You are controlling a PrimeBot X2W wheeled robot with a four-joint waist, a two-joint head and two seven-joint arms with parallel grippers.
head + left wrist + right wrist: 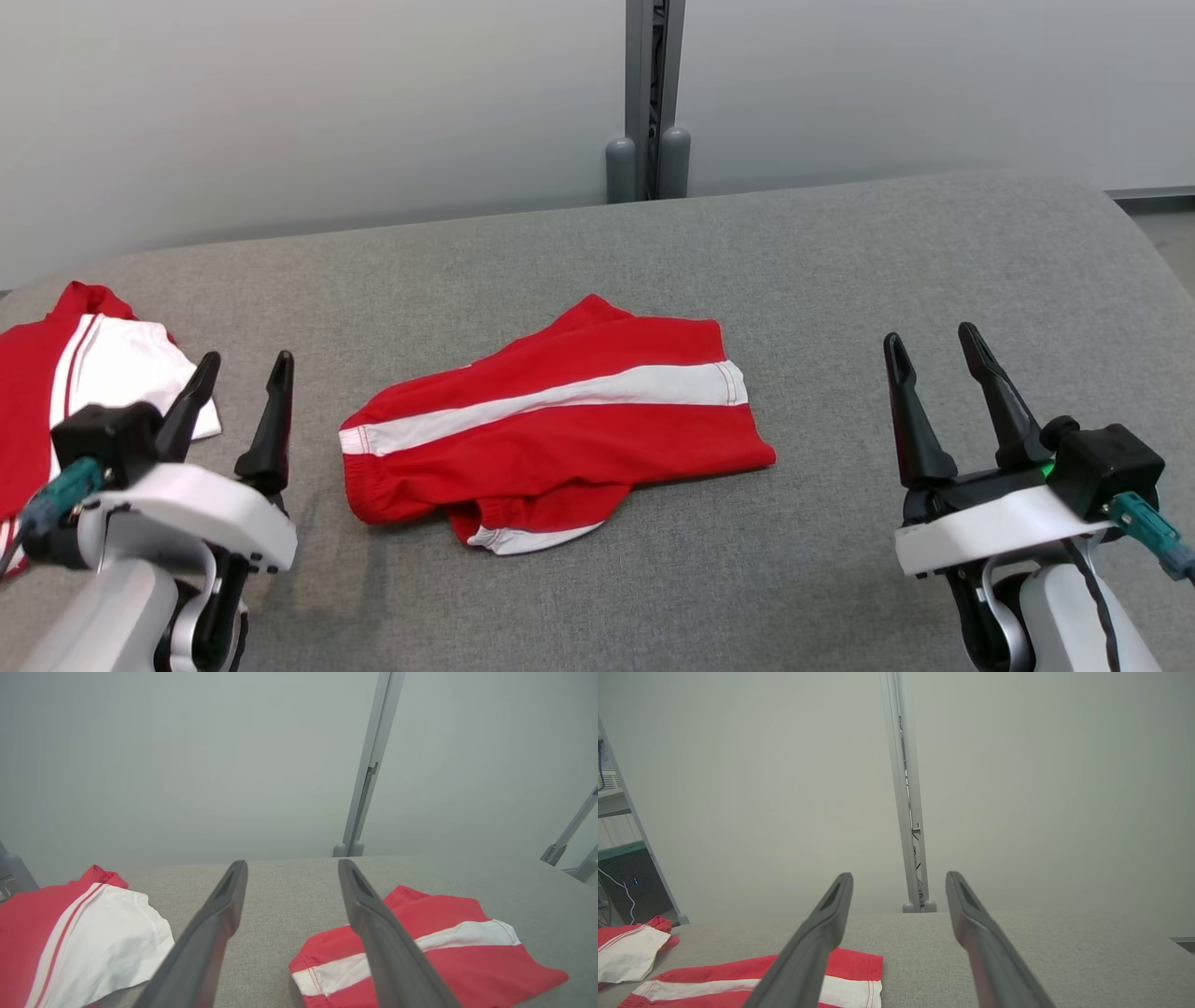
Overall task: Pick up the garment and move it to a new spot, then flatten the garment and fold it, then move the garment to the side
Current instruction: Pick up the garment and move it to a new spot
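Since both claws stand released and empty, the step in hand reads as the pick-up of the shorts [551,420]. They lie near the middle of the table [840,261], between the left gripper [246,359] and the right gripper [931,336] and apart from both. They are partly doubled over, white stripe up, with a loose flap poking out of the near edge. Whether they already count as folded I cannot tell; nothing holds them either way.

To do it well, I would take them with both grippers, one at each end, not with one pinch in the middle. A single grip lets thin cloth hang in a bunch and makes the flattening harder. The left gripper is nearer the gathered left end, while the right gripper has farther to go to the right hem. Each should come down with its fingers spread across an edge, slide the lower finger under the cloth along the table, and close on all layers at once, or the bottom layer gets left on the table. Lift both ends together and level.

Mind the other garment [112,364] at the left edge, just beside the left gripper; a wide swing there could snag it.
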